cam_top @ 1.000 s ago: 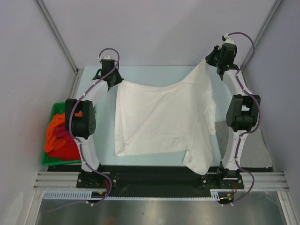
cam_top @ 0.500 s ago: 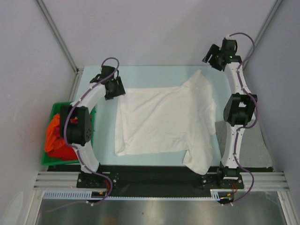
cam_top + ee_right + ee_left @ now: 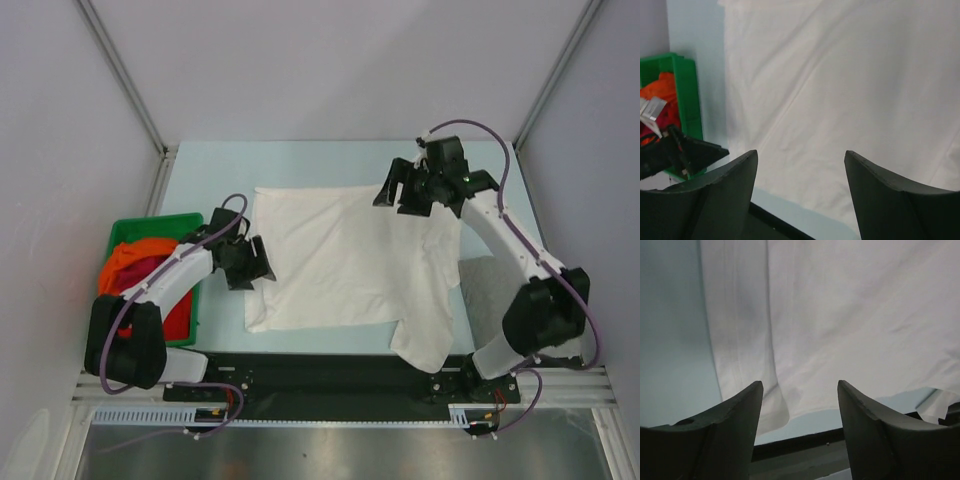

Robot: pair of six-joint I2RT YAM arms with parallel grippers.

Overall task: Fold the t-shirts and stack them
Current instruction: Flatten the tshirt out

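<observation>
A white t-shirt (image 3: 340,255) lies spread on the pale blue table, and its near right part (image 3: 425,345) reaches over the black front rail. My left gripper (image 3: 256,268) hovers at the shirt's left edge, open and holding nothing. In the left wrist view the white t-shirt (image 3: 840,315) fills the picture beyond the left gripper (image 3: 800,390). My right gripper (image 3: 400,190) hangs over the shirt's far right part, open and empty. The right wrist view shows the white t-shirt (image 3: 840,90) below the right gripper (image 3: 801,157).
A green bin (image 3: 150,222) stands at the left of the table with an orange t-shirt (image 3: 135,258) and a dark red t-shirt (image 3: 182,312) bunched inside; my left arm crosses over it. In the right wrist view the bin (image 3: 687,95) shows at the left. A black rail (image 3: 330,362) runs along the near edge.
Both grippers opened and let go of the white shirt's far corners. The shirt dropped flat on the table. Both arms swung towards the near side, the left one low beside the bin.
</observation>
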